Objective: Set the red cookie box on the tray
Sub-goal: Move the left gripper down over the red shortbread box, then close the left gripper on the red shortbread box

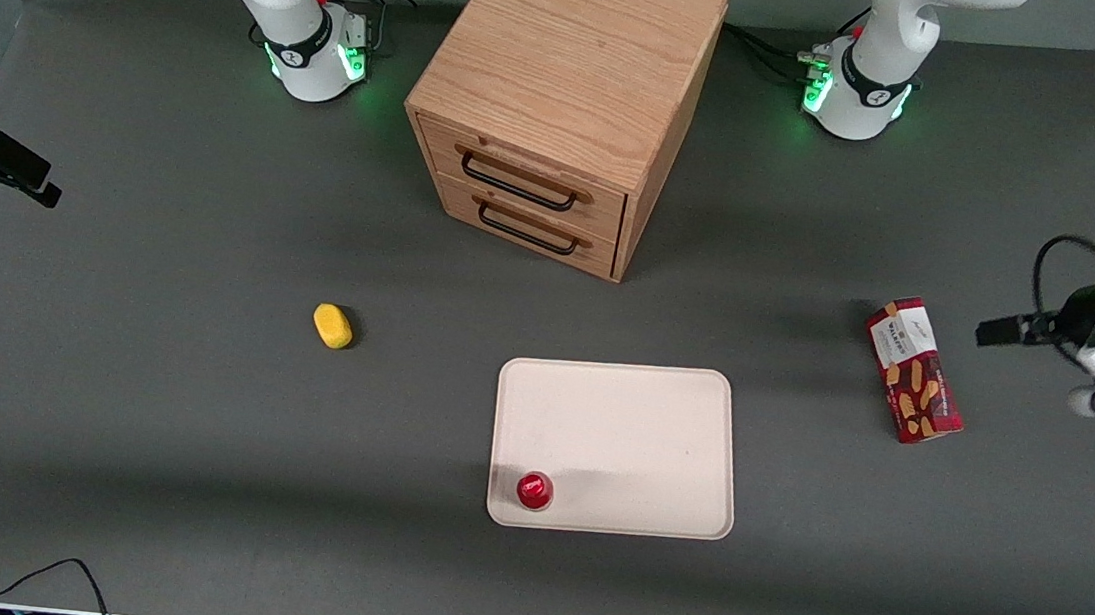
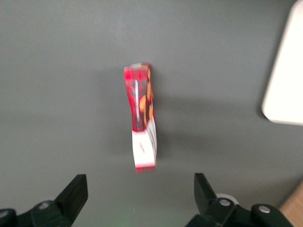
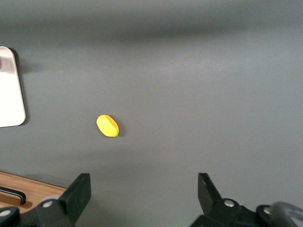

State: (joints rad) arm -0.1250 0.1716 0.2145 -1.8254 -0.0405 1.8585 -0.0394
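The red cookie box point(image 1: 913, 371) stands on its long narrow side on the grey table toward the working arm's end, white label end pointing toward the drawer cabinet. The wrist view has the red cookie box point(image 2: 141, 118) lengthwise ahead of the fingers. My left gripper point(image 1: 992, 332) hovers beside the box, farther out toward the working arm's end and apart from it. Seen from the wrist, the gripper point(image 2: 139, 182) is open with only bare table between its fingers. The cream tray point(image 1: 615, 445) lies flat beside the box toward the table's middle, and an edge of the tray point(image 2: 286, 75) shows in the wrist view.
A small round red can point(image 1: 534, 490) stands on the tray's near corner. A wooden two-drawer cabinet point(image 1: 558, 98) stands farther from the front camera than the tray. A yellow lump point(image 1: 334, 325) lies toward the parked arm's end.
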